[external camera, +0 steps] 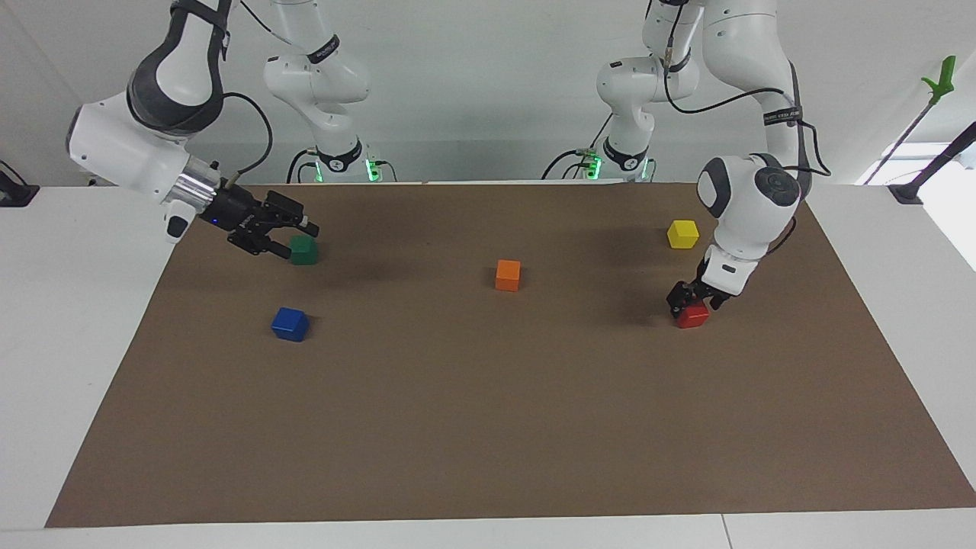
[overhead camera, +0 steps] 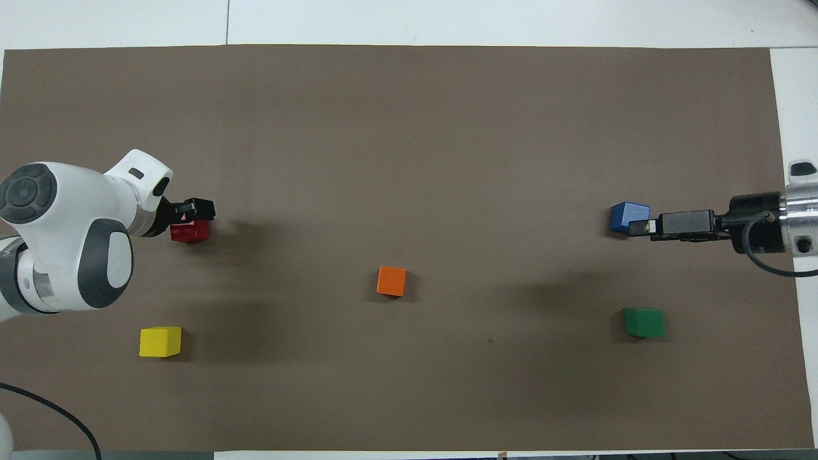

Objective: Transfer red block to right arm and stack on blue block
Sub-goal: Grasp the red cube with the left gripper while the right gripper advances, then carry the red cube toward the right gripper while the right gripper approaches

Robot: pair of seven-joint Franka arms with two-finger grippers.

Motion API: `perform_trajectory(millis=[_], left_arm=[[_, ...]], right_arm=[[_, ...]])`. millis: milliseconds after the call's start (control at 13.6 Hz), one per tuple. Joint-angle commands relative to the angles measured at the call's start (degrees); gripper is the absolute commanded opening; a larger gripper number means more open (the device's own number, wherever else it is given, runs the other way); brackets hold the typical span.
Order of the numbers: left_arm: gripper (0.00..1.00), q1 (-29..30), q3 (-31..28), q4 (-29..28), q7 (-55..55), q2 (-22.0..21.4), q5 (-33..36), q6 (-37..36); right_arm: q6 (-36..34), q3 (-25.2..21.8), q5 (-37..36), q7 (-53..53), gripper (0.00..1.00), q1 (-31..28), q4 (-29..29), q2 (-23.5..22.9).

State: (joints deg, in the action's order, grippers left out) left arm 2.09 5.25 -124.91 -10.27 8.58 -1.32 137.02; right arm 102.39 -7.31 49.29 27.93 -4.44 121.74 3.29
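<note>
The red block point(external camera: 693, 315) sits on the brown mat point(external camera: 488, 427) toward the left arm's end; it also shows in the overhead view point(overhead camera: 190, 232). My left gripper point(external camera: 692, 299) is just over it, open. The blue block point(external camera: 290, 324) lies on the mat toward the right arm's end point(overhead camera: 629, 216). My right gripper point(external camera: 300, 239) hangs in the air, slanting down, open and empty. Seen from overhead, its tip point(overhead camera: 639, 227) is at the blue block's edge.
A green block point(external camera: 303, 250) lies nearer to the robots than the blue block. An orange block point(external camera: 508, 274) sits mid-mat. A yellow block point(external camera: 682, 233) lies nearer to the robots than the red block. White table surrounds the mat.
</note>
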Motion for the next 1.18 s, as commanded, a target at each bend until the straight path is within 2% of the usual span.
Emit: perform_trajectory(millis=[0,294,368,441,662,956,1103], left_arm=[[1.0,-0.5,-0.4,-1.1,-1.2,0.1,1.0,1.7],[0.98,-1.1,-0.5,-2.4,-1.1,1.7,1.1,3.8],[0.29,-1.3,-0.6,-1.7,-1.6,1.8,1.0,3.0],[0.0,-1.0,-0.6,0.0,-1.2,1.9,1.1,0.1],[0.0,-1.1,-0.4,6.1,-3.1,1.1,0.7,-12.6],[0.0,-3.3,0.8,16.7,-19.2,-0.8,-2.4,-29.1],[0.0,-5.1,1.5,17.7,-30.6,-4.6,-6.9,-35.7]], right_arm=[[0.3,0.4,11.1,6.6,1.0,0.1,5.6,1.0],[-3.6,0.5,25.2,14.4,1.0,2.8,9.8,-0.8],[-5.5,0.5,29.0,14.6,1.0,4.6,10.5,-1.2],[-7.1,0.5,33.2,16.3,1.0,5.7,11.5,-1.6],[-19.1,0.5,43.7,23.2,1.0,8.1,12.4,-8.5],[-30.4,0.5,55.3,25.3,1.0,13.7,12.4,-14.2],[-31.0,0.5,61.6,26.0,1.0,18.0,12.3,-14.7]])
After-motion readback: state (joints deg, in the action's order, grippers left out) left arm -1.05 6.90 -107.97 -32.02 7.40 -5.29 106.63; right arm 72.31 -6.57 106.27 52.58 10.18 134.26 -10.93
